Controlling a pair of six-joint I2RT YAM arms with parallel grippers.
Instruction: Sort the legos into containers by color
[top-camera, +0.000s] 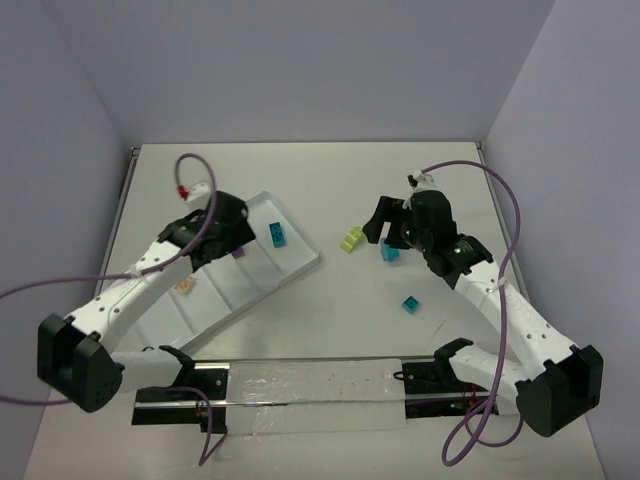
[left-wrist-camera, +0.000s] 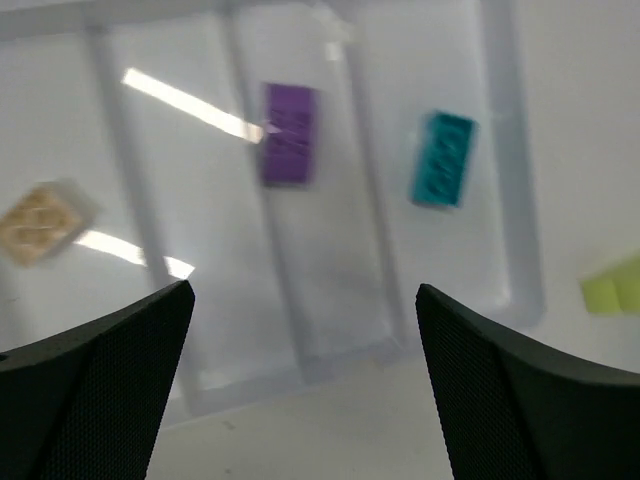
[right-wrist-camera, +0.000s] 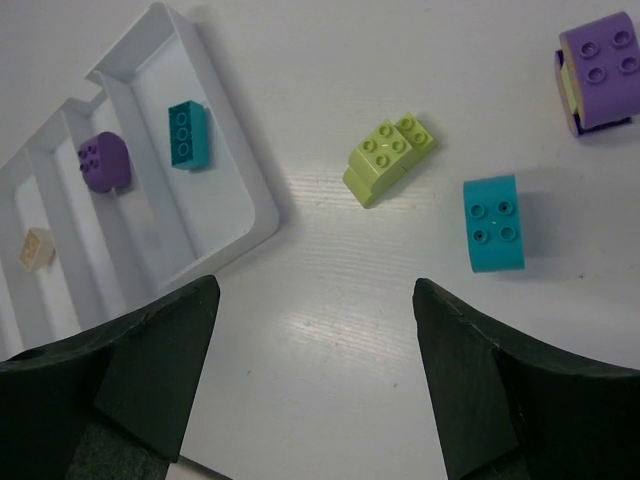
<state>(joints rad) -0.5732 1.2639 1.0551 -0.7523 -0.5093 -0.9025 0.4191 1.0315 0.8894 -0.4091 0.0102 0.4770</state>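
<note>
Jaws apart, your left end effector (left-wrist-camera: 303, 295) hangs over the tray (left-wrist-camera: 515, 200) holding a purple brick (left-wrist-camera: 290, 135). Your right end effector (right-wrist-camera: 316, 290), likewise apart, hovers near the lime brick (right-wrist-camera: 388, 158), likely the next pick.

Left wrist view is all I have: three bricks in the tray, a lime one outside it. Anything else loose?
Observer: Yes. A teal brick lies right of the lime brick, apart from it.
Operator: Only that?
Observer: No. A second teal brick lies closer to the arm bases than the first.
Operator: Any purple outside the tray?
Observer: One purple brick, far from the tray, beyond the teal brick. The right end effector is open with nothing between its fingers.
</note>
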